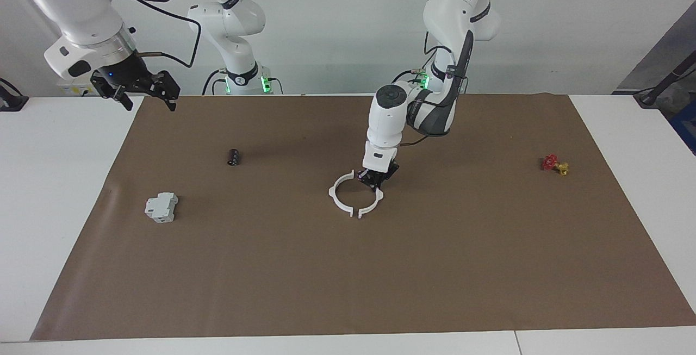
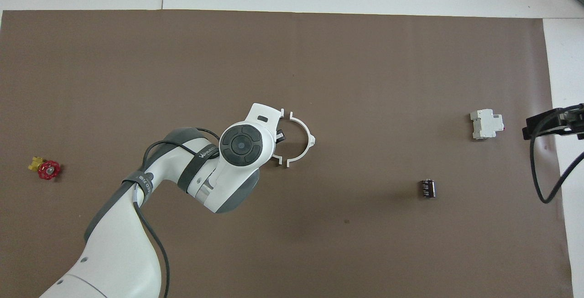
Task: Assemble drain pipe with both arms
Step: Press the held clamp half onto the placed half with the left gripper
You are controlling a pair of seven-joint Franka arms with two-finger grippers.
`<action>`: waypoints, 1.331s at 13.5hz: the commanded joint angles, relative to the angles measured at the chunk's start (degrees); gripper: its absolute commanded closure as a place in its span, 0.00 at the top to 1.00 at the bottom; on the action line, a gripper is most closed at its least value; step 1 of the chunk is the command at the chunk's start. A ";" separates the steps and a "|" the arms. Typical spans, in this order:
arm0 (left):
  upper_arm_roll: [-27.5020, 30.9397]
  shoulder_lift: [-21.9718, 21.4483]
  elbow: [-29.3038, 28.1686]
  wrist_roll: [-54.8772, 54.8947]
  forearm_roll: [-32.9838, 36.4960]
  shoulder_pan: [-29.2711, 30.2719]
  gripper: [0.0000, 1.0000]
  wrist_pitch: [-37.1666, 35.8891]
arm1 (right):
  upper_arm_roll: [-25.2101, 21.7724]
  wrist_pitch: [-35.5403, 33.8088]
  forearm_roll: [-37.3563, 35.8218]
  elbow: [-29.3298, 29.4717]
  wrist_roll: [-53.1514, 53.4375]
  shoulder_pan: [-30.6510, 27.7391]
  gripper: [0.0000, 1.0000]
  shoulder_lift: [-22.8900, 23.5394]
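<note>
At centre frame your drain pipe lies on the brown mat as two half-rings nearly mated, a slight gap left to close. The left gripper is clenched on the ring's rim; the right gripper waits spread, upper left.

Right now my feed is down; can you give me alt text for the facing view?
The left claw is shut on one white half-ring at mid-mat, set against the other half-ring with small gaps between their ends. The right claw waits open above the mat's corner.
</note>
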 commanded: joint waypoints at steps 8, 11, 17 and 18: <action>1.15 0.35 1.37 -3.99 1.77 -2.68 0.00 -3.22 | 0.13 0.28 0.58 -1.45 0.66 -0.19 1.00 -1.26; 1.15 0.44 1.46 -4.08 1.77 -2.77 0.00 -3.22 | 0.13 0.28 0.59 -1.45 0.66 -0.19 1.00 -1.26; 1.15 0.53 2.34 -5.57 2.21 -2.77 0.00 -2.61 | 0.13 0.19 0.59 -1.45 0.57 -0.19 1.00 -1.26; 1.06 0.53 2.34 -5.57 2.21 -2.77 0.00 -2.52 | 0.13 0.19 0.59 -1.45 0.57 -0.19 1.00 -1.26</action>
